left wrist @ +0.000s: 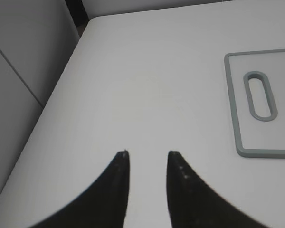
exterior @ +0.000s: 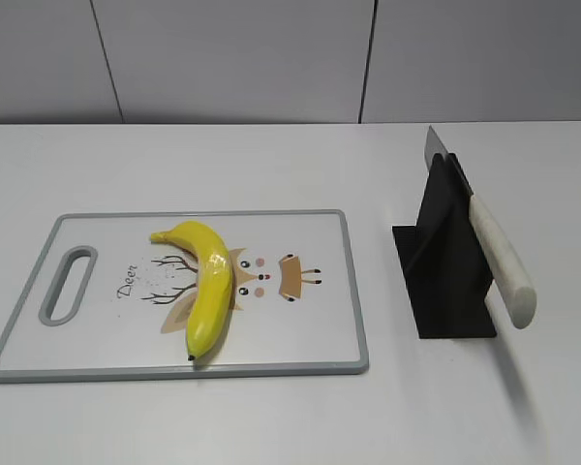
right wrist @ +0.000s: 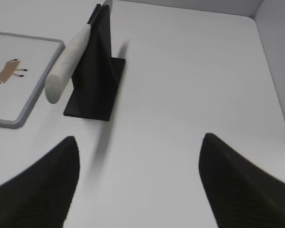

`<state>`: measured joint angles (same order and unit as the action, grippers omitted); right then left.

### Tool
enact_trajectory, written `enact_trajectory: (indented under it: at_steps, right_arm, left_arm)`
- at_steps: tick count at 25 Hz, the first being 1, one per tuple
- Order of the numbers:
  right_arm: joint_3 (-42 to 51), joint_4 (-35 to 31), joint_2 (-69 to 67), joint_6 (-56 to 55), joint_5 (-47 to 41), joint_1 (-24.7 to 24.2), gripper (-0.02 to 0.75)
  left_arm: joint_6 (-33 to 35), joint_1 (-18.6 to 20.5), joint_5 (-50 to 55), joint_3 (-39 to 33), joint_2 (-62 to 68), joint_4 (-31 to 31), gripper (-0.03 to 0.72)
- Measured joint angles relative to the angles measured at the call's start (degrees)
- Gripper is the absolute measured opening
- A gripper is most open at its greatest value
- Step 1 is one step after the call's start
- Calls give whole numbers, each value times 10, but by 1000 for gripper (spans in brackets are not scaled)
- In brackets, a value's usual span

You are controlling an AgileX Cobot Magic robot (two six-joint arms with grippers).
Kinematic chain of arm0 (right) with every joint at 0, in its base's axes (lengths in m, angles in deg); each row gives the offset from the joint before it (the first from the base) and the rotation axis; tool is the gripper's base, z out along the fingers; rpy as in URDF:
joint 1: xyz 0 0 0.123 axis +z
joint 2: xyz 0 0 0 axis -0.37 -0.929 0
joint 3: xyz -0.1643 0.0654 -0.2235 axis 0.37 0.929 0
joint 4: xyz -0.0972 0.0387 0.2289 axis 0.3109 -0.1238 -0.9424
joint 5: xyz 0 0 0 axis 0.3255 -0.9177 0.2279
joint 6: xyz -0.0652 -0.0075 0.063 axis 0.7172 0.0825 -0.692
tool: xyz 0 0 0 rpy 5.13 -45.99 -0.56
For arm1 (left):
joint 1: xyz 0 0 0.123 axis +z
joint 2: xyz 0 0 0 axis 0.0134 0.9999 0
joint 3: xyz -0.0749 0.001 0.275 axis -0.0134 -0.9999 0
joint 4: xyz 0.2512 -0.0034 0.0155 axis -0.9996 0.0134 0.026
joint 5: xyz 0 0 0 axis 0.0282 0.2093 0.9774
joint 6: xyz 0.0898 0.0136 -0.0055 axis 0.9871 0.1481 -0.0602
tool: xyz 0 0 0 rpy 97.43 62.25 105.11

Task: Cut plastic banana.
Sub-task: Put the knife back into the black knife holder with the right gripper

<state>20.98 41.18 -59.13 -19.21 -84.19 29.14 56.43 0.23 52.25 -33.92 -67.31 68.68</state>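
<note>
The plastic banana [exterior: 207, 286], glossy yellow and whole, lies on the white cutting board [exterior: 310, 339] left of centre in the exterior view. A knife with a white handle [exterior: 502, 263] rests slanted in a black stand [exterior: 443, 266] to the right; it also shows in the right wrist view [right wrist: 66, 61]. Neither gripper shows in the exterior view. My left gripper [left wrist: 147, 153] hovers partly closed and empty over bare table left of the board's handle end [left wrist: 257, 96]. My right gripper [right wrist: 140, 137] is wide open and empty, over the table right of the stand [right wrist: 95, 71].
The board has a grey rim and a slot handle [exterior: 70, 283] at its left end, with a deer drawing under the banana. The table's left edge [left wrist: 52, 95] runs close to my left gripper. Grey wall panels stand behind the table.
</note>
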Motion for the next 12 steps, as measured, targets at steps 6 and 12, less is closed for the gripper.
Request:
enact_trajectory:
  at_steps: [6,12]
  right_arm:
    - [0,0,0,0,0,-22,592]
    - [0,0,0,0,0,-22,592]
  left_arm:
    - [0,0,0,0,0,0,234]
    - [0,0,0,0,0,0,234]
